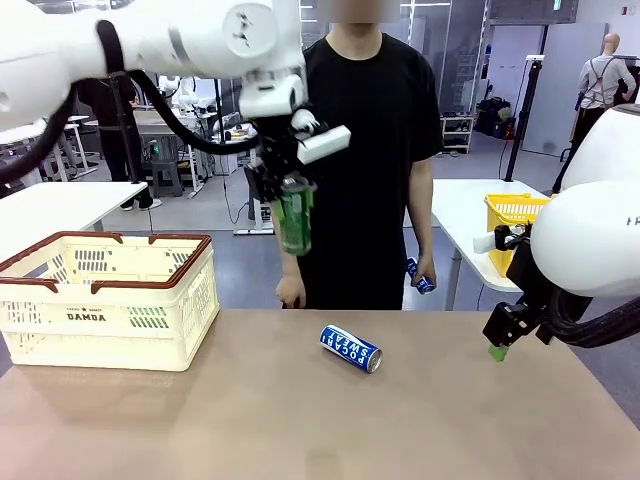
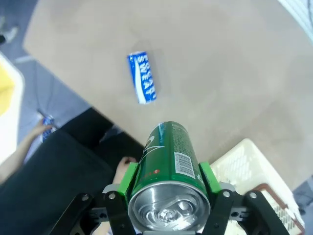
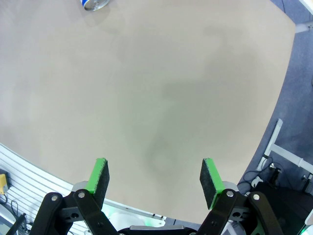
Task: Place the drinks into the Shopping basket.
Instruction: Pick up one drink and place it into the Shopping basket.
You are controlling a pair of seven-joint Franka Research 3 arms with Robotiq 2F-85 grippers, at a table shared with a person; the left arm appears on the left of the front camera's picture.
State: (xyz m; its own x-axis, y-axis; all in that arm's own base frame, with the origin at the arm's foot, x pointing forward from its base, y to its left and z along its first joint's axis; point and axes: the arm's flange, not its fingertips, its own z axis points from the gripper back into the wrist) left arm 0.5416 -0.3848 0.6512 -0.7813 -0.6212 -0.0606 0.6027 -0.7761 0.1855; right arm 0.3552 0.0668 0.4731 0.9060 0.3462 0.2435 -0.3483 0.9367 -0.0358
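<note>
3 cans, 1 Shopping basket [image 1: 100,300]. L gripper [image 2: 166,181] clamps green can [image 1: 296,218] in air, right of basket. Blue Pocari Sweat can [image 1: 351,348] lies mid-table [image 1: 300,430]. 2nd blue can [image 1: 419,277] in person's hand [image 1: 427,268]. R gripper [image 3: 154,178] wide, empty.

"DAMDA" on basket [image 1: 110,300]; "SWEAT", blue can [image 1: 350,348]

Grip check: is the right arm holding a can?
No, the right jaws stand open and empty over the table.
</note>
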